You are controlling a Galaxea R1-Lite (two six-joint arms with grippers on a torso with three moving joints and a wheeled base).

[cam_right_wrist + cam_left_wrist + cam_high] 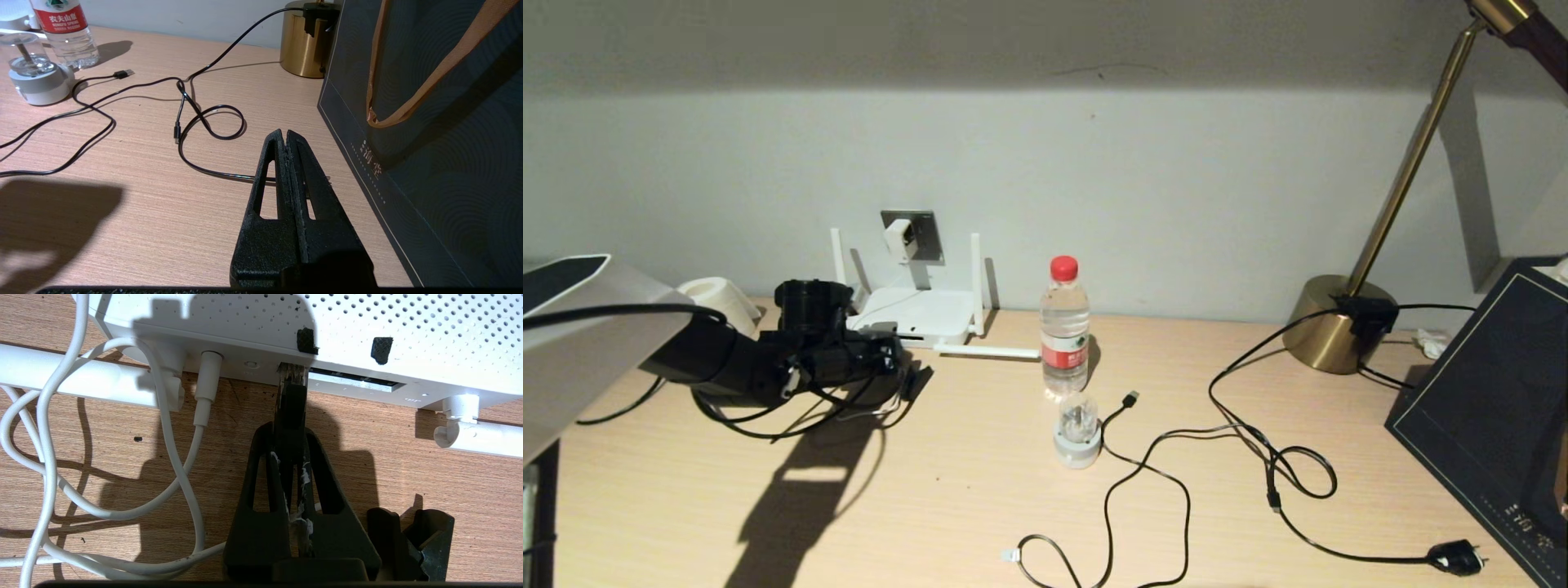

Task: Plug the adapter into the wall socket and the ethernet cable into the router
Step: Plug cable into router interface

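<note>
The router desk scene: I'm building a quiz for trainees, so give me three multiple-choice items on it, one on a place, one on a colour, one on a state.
1. Where is the adapter?
A. in the wall socket
B. lying on the desk
C. on the gift bag

2. What colour is the water bottle cap?
A. blue
B. red
C. white

3. What is the left gripper doing?
A. open above the lamp
B. shut on nothing
C. shut on the ethernet cable at the router

Key: 1 A, the head view shows it on the plate above the router. 2 B, the cap is red. 3 C, the fingers clamp the connector, whose tip is at a port.
</note>
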